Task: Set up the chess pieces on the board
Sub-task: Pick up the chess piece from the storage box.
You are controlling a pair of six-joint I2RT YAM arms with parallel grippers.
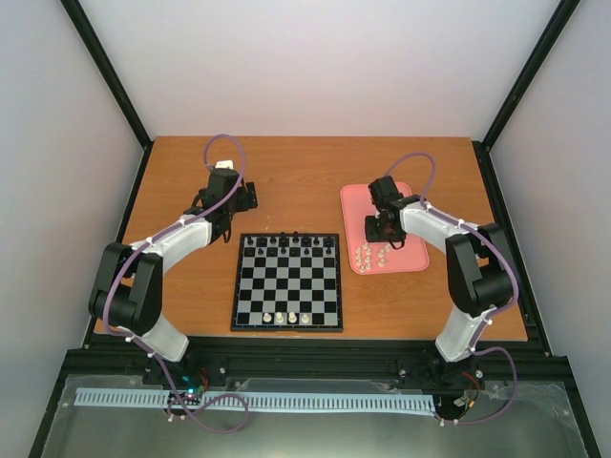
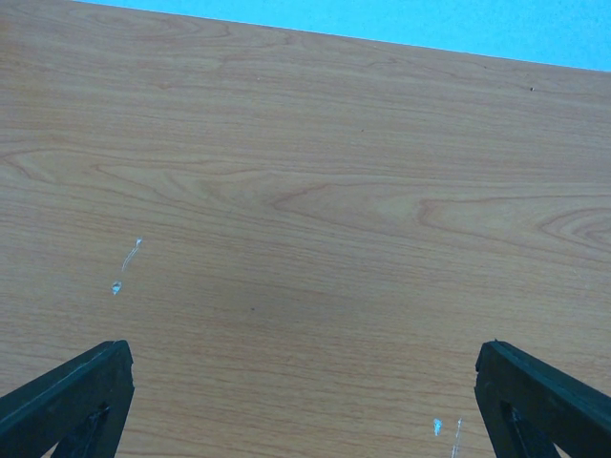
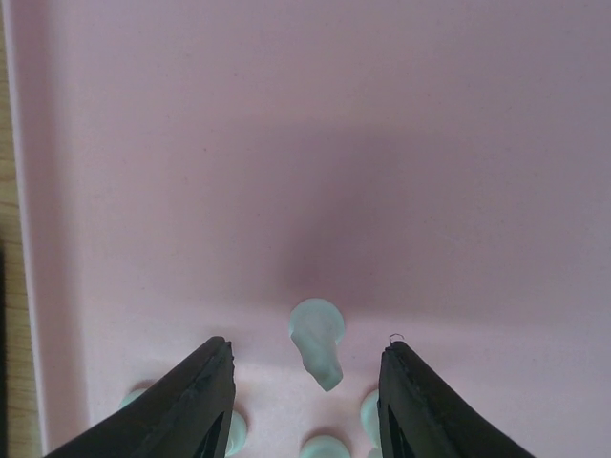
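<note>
Pickup: straddling one of the chess pieces (image 3: 317, 345) with the right gripper (image 3: 306, 348), jaws apart and touching nothing, low over the pink tray (image 3: 286, 143). Hard telling whether upright or tipped from this angle, so centring over its body first. Then lowering until both fingers are flanking it, and closing slowly to avoid squirting it sideways. Steering clear of the neighbouring cream pieces (image 3: 325, 447) crowding just beside the fingertips; probably nudging them if closing off-centre. Lifting straight up before heading for the board (image 1: 286, 282), lying between the arms, with black figures (image 1: 289, 239) along its far rank and a few cream figures (image 1: 286, 318) on its near rank. Leaving the left gripper (image 2: 304, 358) idling wide apart over the bare wooden table (image 2: 305, 191), well away from the tray and holding nothing. Finding no brand, label or legible writing anywhere in these views.
</note>
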